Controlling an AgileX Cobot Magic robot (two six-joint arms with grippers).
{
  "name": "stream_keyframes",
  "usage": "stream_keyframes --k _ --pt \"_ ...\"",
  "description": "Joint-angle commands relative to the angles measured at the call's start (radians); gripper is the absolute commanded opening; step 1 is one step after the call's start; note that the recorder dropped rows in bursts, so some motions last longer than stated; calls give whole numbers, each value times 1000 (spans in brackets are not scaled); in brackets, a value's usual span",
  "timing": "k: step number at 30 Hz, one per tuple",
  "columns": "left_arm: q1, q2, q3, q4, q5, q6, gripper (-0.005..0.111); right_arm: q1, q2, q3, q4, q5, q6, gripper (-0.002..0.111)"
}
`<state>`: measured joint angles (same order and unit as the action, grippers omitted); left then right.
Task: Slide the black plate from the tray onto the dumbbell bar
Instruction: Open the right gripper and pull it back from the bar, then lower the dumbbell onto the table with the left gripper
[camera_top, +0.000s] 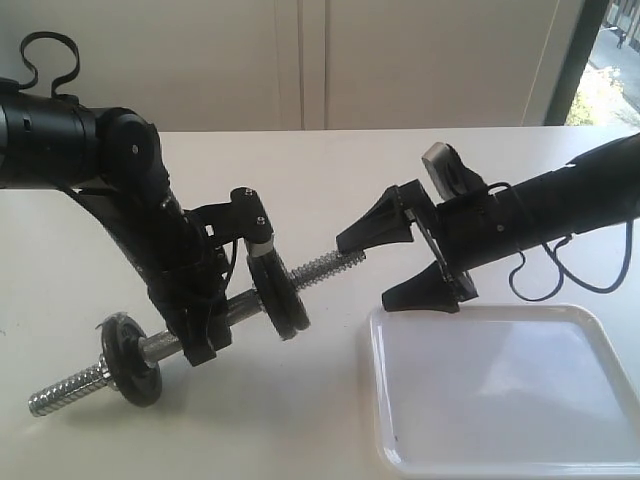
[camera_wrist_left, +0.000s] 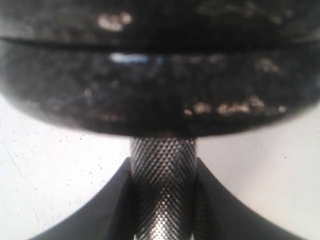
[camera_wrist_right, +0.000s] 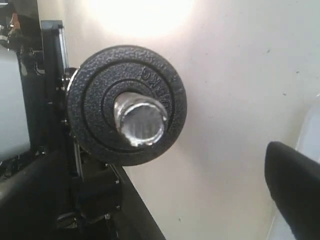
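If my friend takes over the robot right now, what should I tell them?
Left gripper: shut on the dumbbell bar at its knurled handle, holding it tilted.
Right gripper: open and holding nothing, by the bar's threaded end.
Black plate: on the bar, next to a second disc, off the tray.
Done: the plate is on the bar.
Left: probably just backing the right arm away and laying the bar down.
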<state>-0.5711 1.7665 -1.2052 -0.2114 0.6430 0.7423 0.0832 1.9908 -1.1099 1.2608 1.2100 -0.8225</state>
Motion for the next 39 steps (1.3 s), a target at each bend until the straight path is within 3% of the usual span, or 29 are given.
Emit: stream_keyframes --k 1,6,10,19,24,29,39 --pt "1 -63 -29 -70 -21 -9 0 -29 -10 -6 6 11 5 105" --pt "1 -56 -29 -71 -21 -9 0 -33 -10 -6 9 11 5 104" --pt "1 -31 -29 -71 -21 -9 0 -33 -10 -6 14 11 5 94" --pt "1 -21 -29 -73 -21 -9 0 -33 -10 -6 40 11 -12 51" --pt "1 -20 -29 -73 -21 -9 0 -33 -10 -6 48 11 -29 35" --pt "1 -16 -29 -73 -21 -9 0 -33 -10 -6 48 11 -46 29" --pt "1 39 -29 -73 -23 -9 0 -33 -10 -7 49 11 -44 28"
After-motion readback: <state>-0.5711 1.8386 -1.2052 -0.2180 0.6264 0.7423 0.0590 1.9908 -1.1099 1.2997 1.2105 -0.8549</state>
